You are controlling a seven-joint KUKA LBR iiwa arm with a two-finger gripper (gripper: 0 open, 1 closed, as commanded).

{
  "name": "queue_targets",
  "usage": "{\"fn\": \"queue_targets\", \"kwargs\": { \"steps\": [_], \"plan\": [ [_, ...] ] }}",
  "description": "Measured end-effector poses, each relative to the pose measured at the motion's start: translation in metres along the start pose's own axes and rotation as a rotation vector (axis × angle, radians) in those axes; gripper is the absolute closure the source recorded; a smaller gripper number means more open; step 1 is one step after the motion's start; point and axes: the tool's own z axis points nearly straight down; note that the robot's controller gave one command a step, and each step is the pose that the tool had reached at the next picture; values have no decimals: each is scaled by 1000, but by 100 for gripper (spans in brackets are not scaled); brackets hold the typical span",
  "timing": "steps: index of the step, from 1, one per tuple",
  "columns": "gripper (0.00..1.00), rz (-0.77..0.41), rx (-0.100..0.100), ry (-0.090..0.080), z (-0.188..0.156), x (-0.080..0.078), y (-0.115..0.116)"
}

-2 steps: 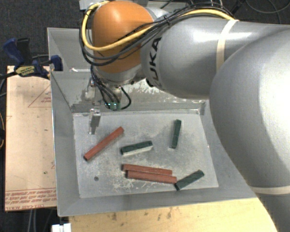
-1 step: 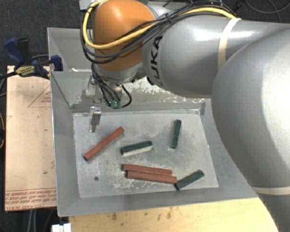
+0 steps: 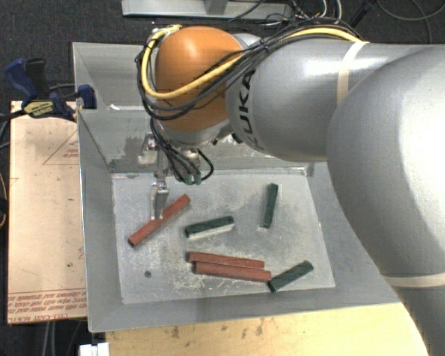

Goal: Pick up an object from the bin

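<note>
Gripper: the gripper [image 3: 160, 211] hangs low over the left half of the bin [image 3: 96, 199], its tip at a slanted red-brown stick [image 3: 144, 232].
Grip state: released or clenched, I cannot tell from this angle.
Contact: touching the stick or just above it, I cannot tell.
Target thing: the stick lies flat on the bin floor, not lifted.
Neighbours: a green-and-white stick [image 3: 208, 227] lies just beside it on the right. A pair of red-brown sticks [image 3: 228, 265] and two dark green sticks [image 3: 269, 205] [image 3: 290, 275] lie further right.
Progress: by my reading the approach is done, while the grasp and the lift remain.
Wrist: an orange cover [image 3: 193, 73] looped by yellow and black cables [image 3: 179, 95].
Writing: "KUKA" on the arm [image 3: 242, 102].
</note>
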Motion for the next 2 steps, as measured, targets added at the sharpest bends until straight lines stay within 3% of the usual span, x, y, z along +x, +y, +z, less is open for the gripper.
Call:
{"fn": "queue_targets", "kwargs": {
  "steps": [1, 2],
  "plan": [
    [0, -42, 1, 2, 18, 6, -10],
    [0, -104, 2, 9, 9, 13, -13]
  ]
}}
